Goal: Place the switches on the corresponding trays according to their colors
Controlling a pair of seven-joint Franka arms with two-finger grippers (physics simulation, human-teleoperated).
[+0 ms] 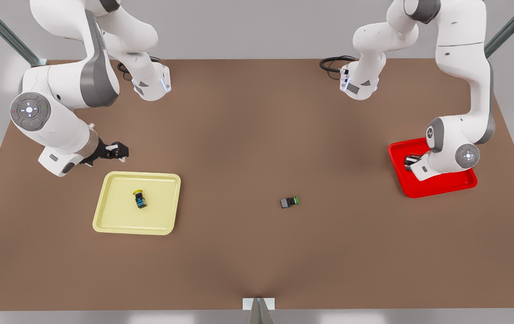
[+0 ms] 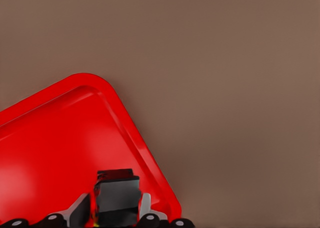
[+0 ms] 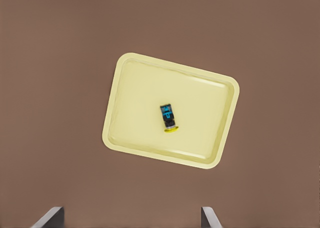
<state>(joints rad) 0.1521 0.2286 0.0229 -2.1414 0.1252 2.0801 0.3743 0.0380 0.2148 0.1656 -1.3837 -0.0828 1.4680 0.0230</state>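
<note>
A yellow-capped switch [image 1: 140, 199] [image 3: 169, 118] lies inside the pale yellow tray [image 1: 108, 216] [image 3: 135, 113]. My right gripper [image 1: 119, 150] [image 3: 131, 217] hovers open just behind that tray's far left corner in the front view, holding nothing. A green-capped switch [image 1: 289, 202] lies on its side on the bare table near the middle. Over the red tray [image 1: 419, 186] [image 2: 50, 153], my left gripper [image 1: 410, 161] [image 2: 114, 208] is shut on a dark-bodied switch [image 2: 117, 188], close to the tray's rim. That switch's cap is hidden.
The brown table [image 1: 248, 135] stretches wide between the two trays. Black cables [image 1: 331, 63] lie at the back near the arm bases. A metal bracket [image 1: 258, 306] sits at the table's front edge.
</note>
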